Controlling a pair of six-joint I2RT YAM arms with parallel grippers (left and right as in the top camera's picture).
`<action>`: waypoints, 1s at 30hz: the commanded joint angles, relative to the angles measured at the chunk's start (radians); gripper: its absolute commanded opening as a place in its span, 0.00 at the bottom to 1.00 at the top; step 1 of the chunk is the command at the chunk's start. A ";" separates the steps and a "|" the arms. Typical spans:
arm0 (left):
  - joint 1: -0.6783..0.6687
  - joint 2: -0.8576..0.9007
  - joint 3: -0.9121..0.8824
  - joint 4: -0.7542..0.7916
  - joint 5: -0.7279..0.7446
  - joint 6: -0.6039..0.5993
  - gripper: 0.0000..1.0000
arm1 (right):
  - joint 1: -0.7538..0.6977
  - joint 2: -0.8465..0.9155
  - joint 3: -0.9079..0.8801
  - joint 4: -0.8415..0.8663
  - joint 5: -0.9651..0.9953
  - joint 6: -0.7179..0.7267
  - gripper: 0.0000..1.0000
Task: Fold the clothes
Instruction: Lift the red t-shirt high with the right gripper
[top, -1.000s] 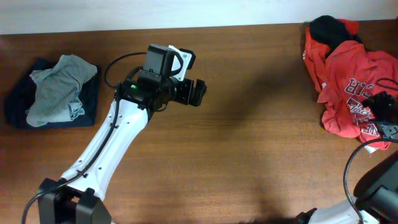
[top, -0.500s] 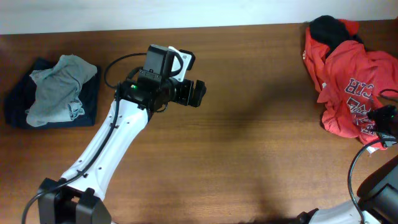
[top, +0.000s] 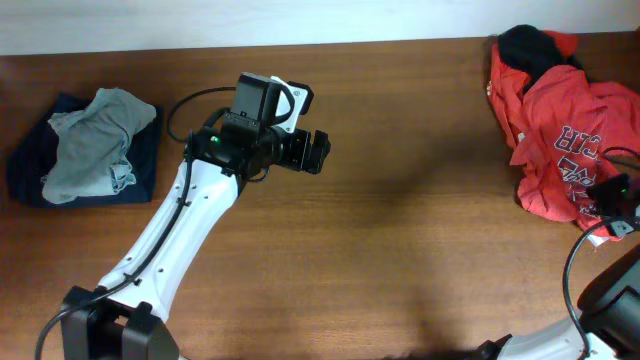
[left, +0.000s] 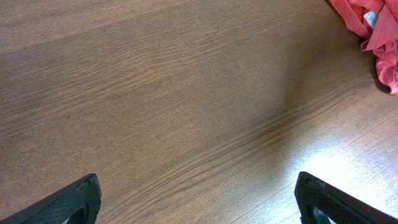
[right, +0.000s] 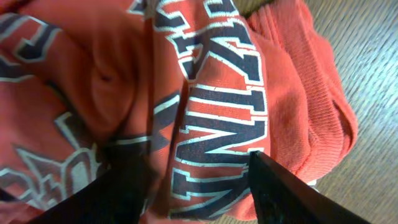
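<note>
A crumpled red sweatshirt (top: 560, 130) with dark lettering lies at the table's far right, with a black garment (top: 530, 45) on its top end. My right gripper (top: 612, 205) is at the sweatshirt's lower right edge. In the right wrist view its fingers (right: 199, 186) are about half open and closing with the red lettered fabric (right: 205, 93) between them. My left gripper (top: 318, 151) is open and empty over bare wood left of centre. Its fingertips (left: 199, 199) frame bare table, and a bit of red cloth (left: 373, 31) shows at the top right.
A grey garment (top: 90, 140) lies on a folded navy one (top: 145, 170) at the far left of the wooden table (top: 420, 250). The right arm's cable loops at the lower right corner.
My right gripper has slid toward the front edge along the sweatshirt's lower right part. The left arm has not moved.
</note>
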 joint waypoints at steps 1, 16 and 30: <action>-0.001 0.009 0.009 -0.004 -0.014 -0.013 0.99 | 0.000 0.015 -0.011 0.002 0.005 -0.049 0.57; -0.001 0.009 0.009 -0.023 -0.014 -0.012 0.99 | 0.000 -0.038 0.093 -0.031 -0.205 -0.119 0.04; -0.001 0.009 0.009 0.011 -0.067 -0.001 0.99 | 0.222 -0.209 0.799 -0.536 -0.344 -0.244 0.04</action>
